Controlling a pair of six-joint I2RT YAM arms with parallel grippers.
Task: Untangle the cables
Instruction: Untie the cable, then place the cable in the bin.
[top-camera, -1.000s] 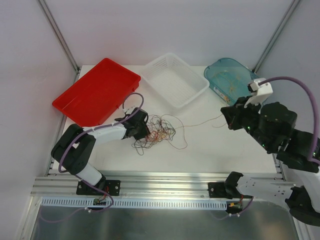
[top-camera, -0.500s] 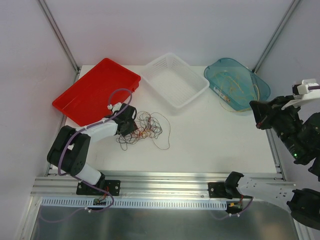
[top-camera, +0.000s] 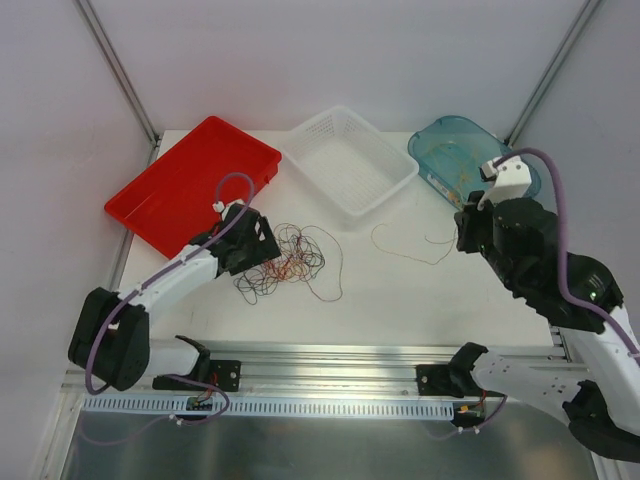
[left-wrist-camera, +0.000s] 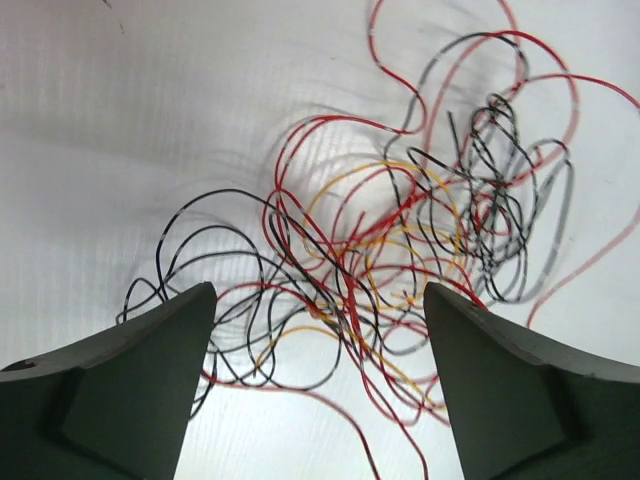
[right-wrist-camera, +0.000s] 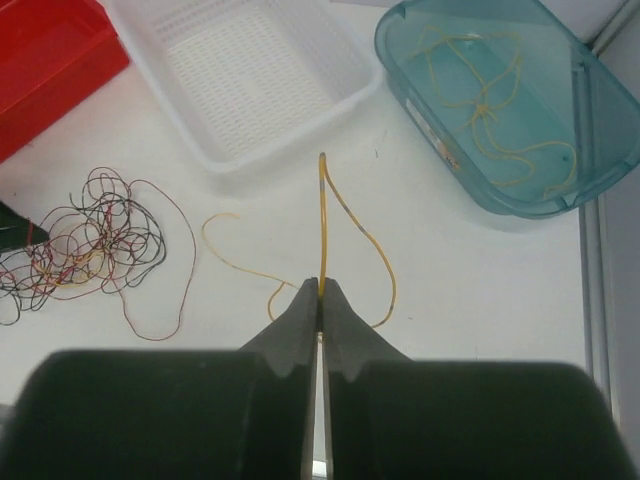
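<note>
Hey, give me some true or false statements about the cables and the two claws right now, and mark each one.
1. The right claw is shut on a yellow cable. True.
2. The left claw grips the tangle. False: its jaws stand open over the tangle and hold nothing.
3. The blue bin holds yellow cables. True.
4. The white basket holds red cables. False: no cables show in it; the red ones are in the tangle.
</note>
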